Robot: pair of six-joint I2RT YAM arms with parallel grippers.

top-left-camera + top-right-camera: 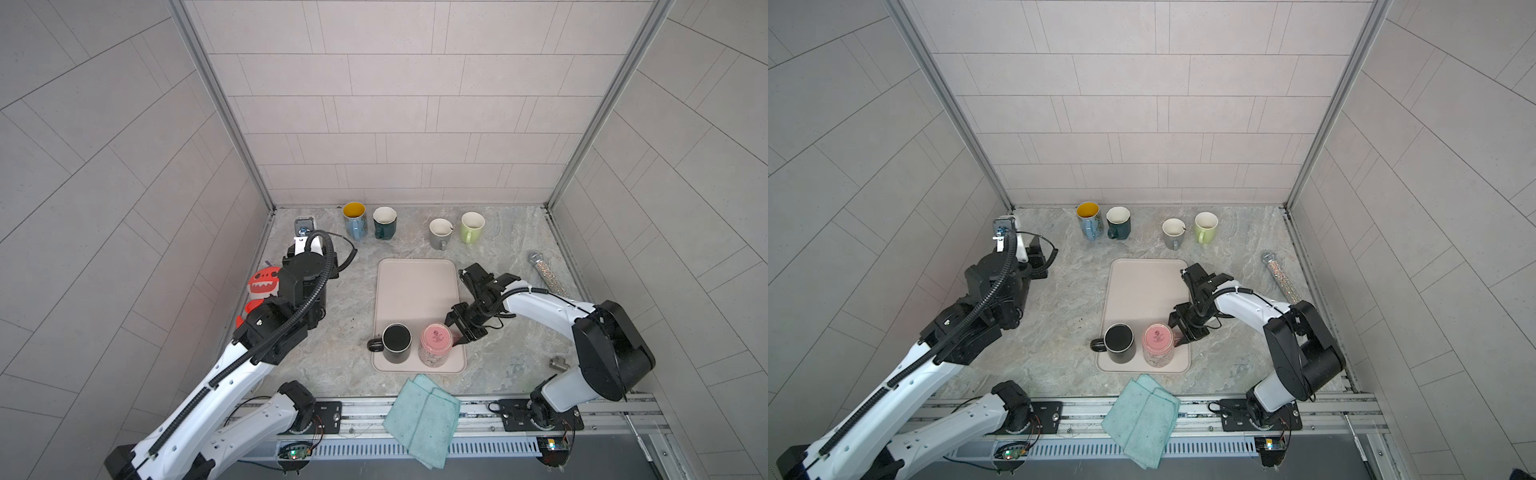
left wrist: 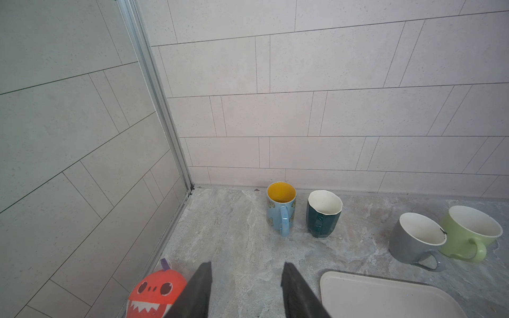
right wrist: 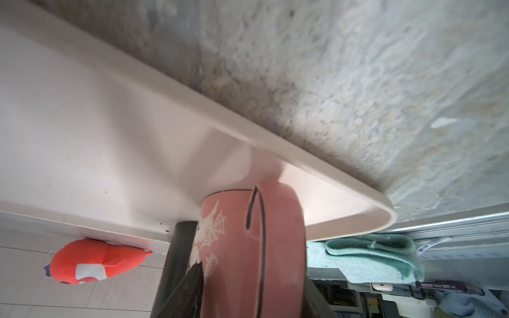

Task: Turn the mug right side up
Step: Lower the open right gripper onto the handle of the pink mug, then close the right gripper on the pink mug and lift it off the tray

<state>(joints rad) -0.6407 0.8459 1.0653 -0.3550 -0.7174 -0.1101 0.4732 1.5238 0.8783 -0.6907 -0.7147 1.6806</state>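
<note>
The right gripper [image 1: 458, 340] was down at the near right corner of the tray [image 1: 415, 286], its tips against the right side of the pink mug [image 1: 434, 344]. In the right wrist view its jaws straddled the mug's handle [image 3: 281, 247]. One dark finger [image 3: 190, 280] lay on one side with a strip of printed mug wall showing between it and the handle, and the other jaw was close against the opposite side. Whether the handle was actually pinched could not be told.

The pink mug stood upside down on the tray, base up, with a black mug [image 1: 397, 343] just beside it on its left. A folded teal cloth [image 1: 424, 415] lay over the near edge of the table [image 1: 332, 353].

The left gripper [image 2: 248, 291] hung over the table near its left edge, its jaws apart and holding nothing. A red plush toy [image 2: 157, 291] lay just beside one finger, and this gripper was well apart from the pink mug.
</note>
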